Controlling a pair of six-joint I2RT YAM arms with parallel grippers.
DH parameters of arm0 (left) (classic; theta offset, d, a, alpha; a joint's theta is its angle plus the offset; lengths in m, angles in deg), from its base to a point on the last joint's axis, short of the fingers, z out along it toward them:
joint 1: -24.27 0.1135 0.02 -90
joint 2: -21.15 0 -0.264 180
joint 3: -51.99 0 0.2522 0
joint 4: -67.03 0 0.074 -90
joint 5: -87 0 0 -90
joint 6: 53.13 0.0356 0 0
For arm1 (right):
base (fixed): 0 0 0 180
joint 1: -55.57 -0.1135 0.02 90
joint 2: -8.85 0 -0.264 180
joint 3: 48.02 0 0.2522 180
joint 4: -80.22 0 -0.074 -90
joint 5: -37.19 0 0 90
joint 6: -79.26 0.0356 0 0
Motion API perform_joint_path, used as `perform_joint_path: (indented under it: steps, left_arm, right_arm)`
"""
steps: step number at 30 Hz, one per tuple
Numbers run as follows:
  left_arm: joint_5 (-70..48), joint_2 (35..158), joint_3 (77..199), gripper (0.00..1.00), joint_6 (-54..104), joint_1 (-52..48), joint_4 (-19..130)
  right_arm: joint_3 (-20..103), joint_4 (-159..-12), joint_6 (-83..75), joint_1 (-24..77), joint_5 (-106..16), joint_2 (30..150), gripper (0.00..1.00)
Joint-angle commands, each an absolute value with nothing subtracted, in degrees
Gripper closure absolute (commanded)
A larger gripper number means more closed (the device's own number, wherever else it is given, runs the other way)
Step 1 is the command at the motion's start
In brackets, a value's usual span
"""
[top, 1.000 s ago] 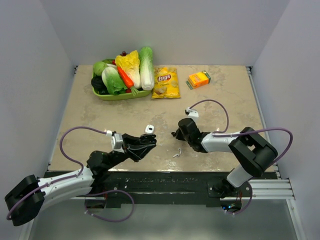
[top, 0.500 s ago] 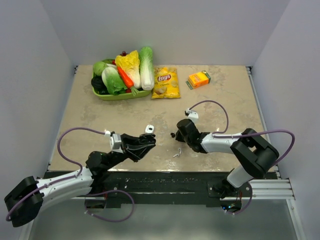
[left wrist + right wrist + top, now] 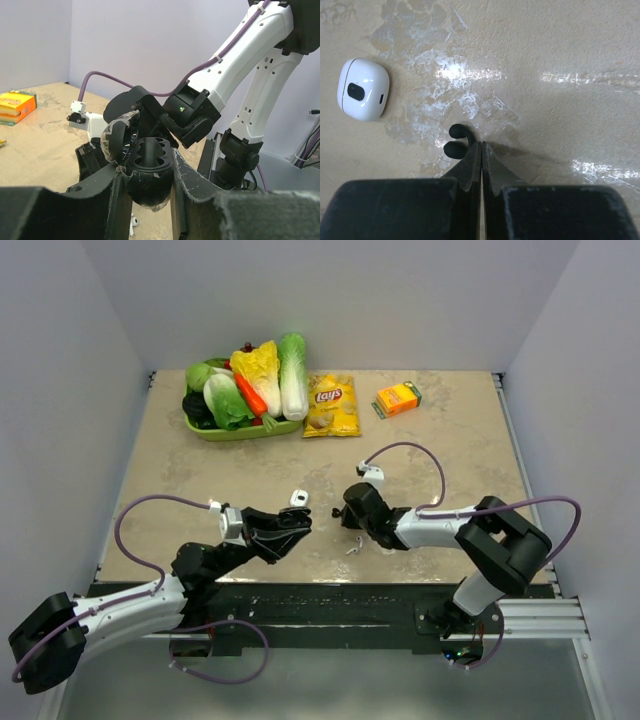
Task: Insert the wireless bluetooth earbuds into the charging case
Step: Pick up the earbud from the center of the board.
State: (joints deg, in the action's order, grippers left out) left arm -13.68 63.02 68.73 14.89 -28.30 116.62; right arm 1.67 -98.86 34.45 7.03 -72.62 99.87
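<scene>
The work surface is a beige, marbled table (image 3: 450, 440), and glare is showing on it in patches in the right wrist view. Plain pale walls (image 3: 350, 300) are enclosing it on three sides. At the far edge, a green tray (image 3: 205, 430) is holding toy vegetables. A yellow chip bag (image 3: 333, 405) is lying just beside the tray, and an orange box (image 3: 397, 399) is sitting further right. A pair of small white earbuds (image 3: 353, 547) is lying near the front edge, between the two arms.

One wireless bluetooth earbud is showing as two tiny, glossy black, rounded lobes, joined by a curved band. It is resting on the table, against the outer left side of the right gripper (image 3: 481, 146). That gripper's jaws are pressed together with nothing between them. A white rounded case (image 3: 362, 89) with a dark oval mark is lying on the table to the left of the earbud, apart from it.

The left gripper (image 3: 147, 172) is clamping the charging case (image 3: 150, 160) between its fingers, above the table. The case is black and rounded. Its lid is hinged open, exposing moulded recesses.
</scene>
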Motion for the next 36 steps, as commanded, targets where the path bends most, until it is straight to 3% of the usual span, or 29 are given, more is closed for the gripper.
perform_joint_path:
  steps: [1, 12, 17, 19, 24, 28, 36]
  left_arm:
    - [-13.9, 63.1, 64.2, 1.0, 14.5, -28.5, 120.2]
    - [-14.3, 63.3, 63.6, 1.0, 13.6, -28.5, 121.4]
    - [-14.2, 63.0, 63.4, 1.0, 13.5, -28.5, 121.3]
    - [-14.2, 62.6, 63.4, 1.0, 13.6, -28.5, 121.1]
    - [-13.6, 61.9, 63.4, 1.0, 14.1, -28.5, 120.4]
    - [-13.7, 61.7, 63.6, 1.0, 14.2, -28.5, 120.2]
    - [-13.5, 60.2, 64.3, 1.0, 14.5, -28.5, 117.5]
  right_arm:
    - [2.1, -94.0, 35.1, 5.6, -69.9, 101.1, 1.0]
    - [4.6, -94.6, 34.6, 2.4, -68.1, 103.7, 1.0]
    - [4.5, -92.4, 31.7, 2.2, -69.2, 97.8, 0.99]
    - [4.8, -91.0, 27.9, 2.2, -68.8, 93.7, 0.91]
    - [7.1, -90.4, 18.9, 2.2, -66.0, 91.4, 0.59]
    - [9.5, -91.3, 15.1, 2.3, -62.2, 94.5, 0.51]
    - [13.1, -92.2, 11.5, 2.2, -59.1, 100.4, 0.52]
